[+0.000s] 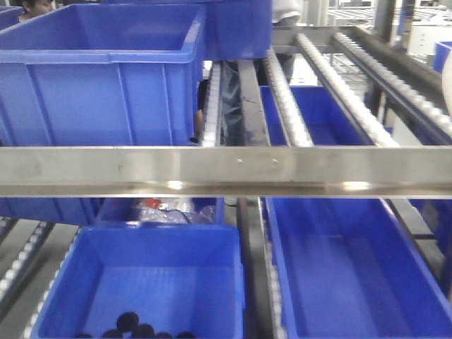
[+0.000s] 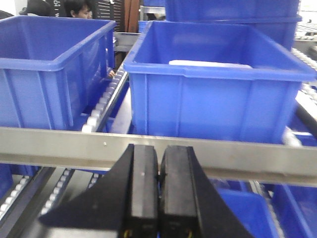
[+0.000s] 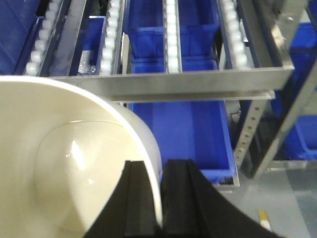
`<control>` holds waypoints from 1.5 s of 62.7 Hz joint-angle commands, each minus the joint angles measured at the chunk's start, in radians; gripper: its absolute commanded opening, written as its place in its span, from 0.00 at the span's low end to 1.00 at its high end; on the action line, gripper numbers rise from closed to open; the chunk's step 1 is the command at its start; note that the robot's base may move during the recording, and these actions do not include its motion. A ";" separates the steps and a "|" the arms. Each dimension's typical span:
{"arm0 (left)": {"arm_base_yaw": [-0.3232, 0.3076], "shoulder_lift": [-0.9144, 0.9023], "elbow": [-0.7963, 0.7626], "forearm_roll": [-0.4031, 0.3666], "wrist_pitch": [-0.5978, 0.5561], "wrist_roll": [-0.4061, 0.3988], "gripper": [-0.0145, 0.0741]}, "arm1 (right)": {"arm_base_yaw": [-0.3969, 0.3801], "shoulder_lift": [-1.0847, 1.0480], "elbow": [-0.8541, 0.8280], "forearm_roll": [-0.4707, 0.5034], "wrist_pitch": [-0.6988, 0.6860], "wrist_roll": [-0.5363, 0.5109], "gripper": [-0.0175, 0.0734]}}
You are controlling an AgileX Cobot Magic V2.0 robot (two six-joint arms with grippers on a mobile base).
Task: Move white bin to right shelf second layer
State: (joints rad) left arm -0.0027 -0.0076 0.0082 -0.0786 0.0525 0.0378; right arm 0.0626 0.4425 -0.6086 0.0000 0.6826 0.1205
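The white bin (image 3: 59,163) fills the lower left of the right wrist view, a glossy cream tub seen from above with its mouth open. My right gripper (image 3: 159,166) is shut on its right wall, one finger inside and one outside. Beyond the bin runs a steel rack tier with white roller lanes (image 3: 171,34) and a front rail (image 3: 173,82); which layer it is I cannot tell. A pale curved edge (image 1: 447,81) at the far right of the front view may be the bin. My left gripper (image 2: 158,148) is shut on nothing, just before a steel rail (image 2: 74,146).
Blue crates (image 1: 99,78) (image 2: 218,89) sit on the roller lanes on the left. Lower crates (image 1: 141,282) (image 1: 353,268) (image 3: 183,134) stand beneath the rail (image 1: 226,169). A perforated upright (image 3: 247,134) bounds the rack on the right. People (image 2: 79,7) stand behind it.
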 commanded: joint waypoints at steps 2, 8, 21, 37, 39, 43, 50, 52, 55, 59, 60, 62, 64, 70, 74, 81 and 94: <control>0.001 -0.016 0.027 -0.007 -0.081 -0.004 0.26 | -0.005 0.003 -0.028 0.006 -0.092 -0.001 0.25; 0.001 -0.016 0.027 -0.007 -0.081 -0.004 0.26 | -0.005 0.003 -0.028 0.006 -0.092 -0.001 0.25; 0.001 -0.016 0.027 -0.007 -0.081 -0.004 0.26 | -0.005 0.003 -0.028 0.006 -0.092 -0.001 0.25; 0.001 -0.016 0.027 -0.007 -0.081 -0.004 0.26 | -0.005 0.003 -0.028 0.006 -0.092 -0.001 0.25; 0.001 -0.016 0.027 -0.007 -0.081 -0.004 0.26 | -0.005 0.003 -0.028 0.006 -0.092 -0.001 0.25; 0.001 -0.016 0.027 -0.007 -0.081 -0.004 0.26 | -0.005 0.003 -0.028 0.006 -0.092 -0.001 0.25; 0.001 -0.016 0.027 -0.007 -0.081 -0.004 0.26 | -0.005 0.003 -0.028 0.006 -0.092 -0.001 0.25; 0.001 -0.016 0.027 -0.007 -0.081 -0.004 0.26 | -0.005 0.003 -0.028 0.006 -0.092 -0.001 0.25; 0.001 -0.016 0.027 -0.007 -0.081 -0.004 0.26 | -0.005 0.003 -0.028 0.006 -0.092 -0.001 0.25; 0.001 -0.016 0.027 -0.007 -0.081 -0.004 0.26 | -0.005 0.003 -0.028 0.006 -0.092 -0.001 0.25; 0.001 -0.016 0.027 -0.007 -0.081 -0.004 0.26 | -0.005 0.003 -0.028 0.006 -0.092 -0.001 0.25; 0.001 -0.016 0.027 -0.007 -0.081 -0.004 0.26 | -0.005 0.003 -0.028 0.006 -0.092 -0.001 0.25; 0.001 -0.016 0.027 -0.007 -0.081 -0.004 0.26 | -0.005 0.003 -0.028 0.006 -0.092 -0.001 0.25; 0.001 -0.016 0.027 -0.007 -0.081 -0.004 0.26 | -0.005 0.003 -0.028 0.006 -0.092 -0.001 0.25; 0.001 -0.016 0.027 -0.007 -0.081 -0.004 0.26 | -0.005 0.003 -0.028 0.006 -0.092 -0.001 0.25; 0.001 -0.016 0.027 -0.007 -0.081 -0.004 0.26 | -0.005 0.003 -0.028 0.006 -0.092 -0.001 0.25; 0.001 -0.016 0.027 -0.007 -0.081 -0.004 0.26 | -0.005 0.003 -0.028 0.006 -0.092 -0.001 0.25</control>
State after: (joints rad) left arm -0.0027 -0.0076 0.0082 -0.0786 0.0525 0.0378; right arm 0.0626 0.4425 -0.6086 0.0000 0.6826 0.1205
